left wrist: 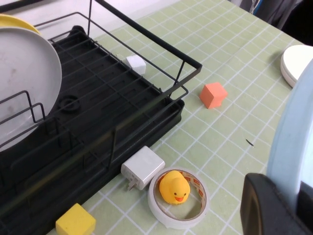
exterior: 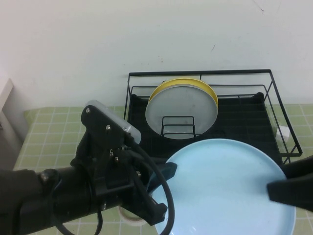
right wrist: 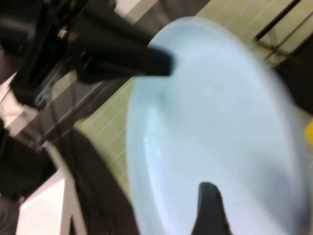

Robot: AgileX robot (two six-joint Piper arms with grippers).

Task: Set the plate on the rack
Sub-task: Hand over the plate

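The light-blue plate point(exterior: 225, 191) is held above the table in front of the black wire rack point(exterior: 244, 117). My left gripper point(exterior: 165, 174) is shut on the plate's left rim; in the left wrist view its black fingers point(left wrist: 271, 208) clamp the rim of the plate point(left wrist: 293, 132). My right gripper point(exterior: 276, 188) is at the plate's right rim. In the right wrist view one finger point(right wrist: 210, 208) lies on the plate's face point(right wrist: 210, 127); the other finger is hidden under the plate.
A grey-white plate point(exterior: 182, 110) and a yellow plate point(exterior: 168, 84) stand in the rack behind its wire loop divider point(exterior: 178, 126). Beside the rack lie a white charger point(left wrist: 143, 167), a tape roll with a yellow duck point(left wrist: 175, 187), a yellow cube point(left wrist: 75, 221), an orange cube point(left wrist: 213, 94) and a white cube point(left wrist: 136, 62).
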